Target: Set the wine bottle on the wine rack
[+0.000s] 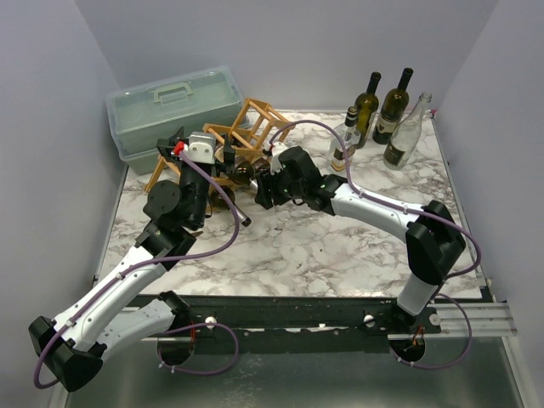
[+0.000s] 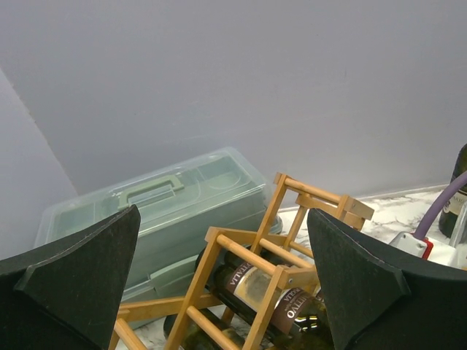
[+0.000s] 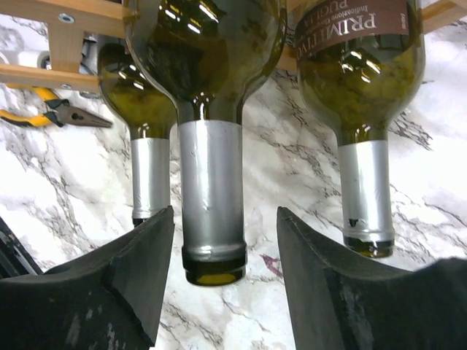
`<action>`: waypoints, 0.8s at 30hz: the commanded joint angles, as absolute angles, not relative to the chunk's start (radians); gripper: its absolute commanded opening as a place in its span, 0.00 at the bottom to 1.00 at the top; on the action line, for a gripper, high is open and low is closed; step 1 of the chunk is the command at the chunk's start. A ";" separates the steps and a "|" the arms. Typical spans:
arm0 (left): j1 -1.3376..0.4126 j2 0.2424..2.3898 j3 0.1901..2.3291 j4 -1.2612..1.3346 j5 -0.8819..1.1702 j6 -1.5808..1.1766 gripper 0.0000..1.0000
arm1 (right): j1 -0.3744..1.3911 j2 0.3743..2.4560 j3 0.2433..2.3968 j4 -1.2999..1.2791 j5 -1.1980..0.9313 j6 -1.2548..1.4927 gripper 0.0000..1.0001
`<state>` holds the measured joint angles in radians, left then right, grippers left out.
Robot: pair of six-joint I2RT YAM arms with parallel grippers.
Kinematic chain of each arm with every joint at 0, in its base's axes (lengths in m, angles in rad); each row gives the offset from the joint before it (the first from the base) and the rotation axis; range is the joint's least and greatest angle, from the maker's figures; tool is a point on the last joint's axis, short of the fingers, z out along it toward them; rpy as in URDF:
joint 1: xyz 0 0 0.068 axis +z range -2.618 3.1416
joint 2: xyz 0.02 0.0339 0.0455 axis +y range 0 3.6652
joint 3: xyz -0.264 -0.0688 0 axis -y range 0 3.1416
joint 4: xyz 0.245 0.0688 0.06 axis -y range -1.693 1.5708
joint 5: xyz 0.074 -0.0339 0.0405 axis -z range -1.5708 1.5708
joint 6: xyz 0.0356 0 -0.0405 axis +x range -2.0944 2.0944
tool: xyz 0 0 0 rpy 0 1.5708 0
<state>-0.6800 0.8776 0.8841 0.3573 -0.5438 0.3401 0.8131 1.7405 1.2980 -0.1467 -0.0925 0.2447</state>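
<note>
The wooden wine rack [image 1: 252, 126] stands at the back left, tilted, with three dark bottles lying in its cells. In the right wrist view their silver-capped necks point at me. The middle wine bottle [image 3: 211, 211] has its neck between my right gripper's [image 3: 225, 219] open fingers, with a gap on each side. In the top view the right gripper [image 1: 260, 178] is at the rack's front. My left gripper [image 2: 222, 219] is open wide and empty, just above the rack [image 2: 277, 270] and a labelled bottle [image 2: 270, 295]. It sits at the rack's left end [image 1: 176, 144] in the top view.
A pale green plastic toolbox [image 1: 174, 106] stands behind the rack against the left wall. Several upright bottles [image 1: 391, 115] stand at the back right corner. Yellow-handled pliers [image 3: 62, 114] lie on the marble table [image 1: 323, 246] in front of the rack.
</note>
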 commanded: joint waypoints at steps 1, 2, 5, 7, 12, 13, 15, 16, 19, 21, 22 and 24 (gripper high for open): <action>-0.680 0.874 0.876 0.370 -0.526 0.334 0.98 | 0.815 1.670 1.312 -0.205 -0.036 0.231 0.64; -0.680 0.874 0.876 0.370 -0.526 0.333 0.98 | 0.815 1.653 1.310 -0.213 -0.024 0.227 0.65; -0.681 0.870 0.876 0.370 -0.525 0.333 0.98 | 0.808 1.604 1.315 -0.243 0.031 0.210 0.68; -0.681 0.870 0.875 0.370 -0.528 0.333 0.98 | 0.795 1.572 1.318 -0.259 0.048 0.203 0.69; -0.681 0.867 0.875 0.370 -0.523 0.327 0.98 | 0.742 1.490 1.323 -0.283 0.126 0.190 0.73; -0.681 0.868 0.875 0.370 -0.523 0.327 0.98 | 0.721 1.478 1.326 -0.289 0.137 0.190 0.74; -0.682 0.870 0.876 0.370 -0.524 0.327 0.98 | 0.675 1.458 1.338 -0.300 0.156 0.190 0.75; -0.681 0.870 0.876 0.370 -0.525 0.325 0.98 | 0.651 1.450 1.346 -0.308 0.169 0.194 0.75; -0.683 0.870 0.876 0.370 -0.519 0.319 0.98 | 0.580 1.435 1.375 -0.326 0.195 0.203 0.76; -0.683 0.868 0.875 0.370 -0.515 0.317 0.98 | 0.533 1.435 1.412 -0.343 0.211 0.213 0.77; -0.683 0.869 0.875 0.370 -0.516 0.317 0.98 | 0.508 1.434 1.427 -0.348 0.225 0.218 0.77; -0.684 0.871 0.876 0.370 -0.517 0.315 0.98 | 0.462 1.438 1.463 -0.352 0.239 0.237 0.79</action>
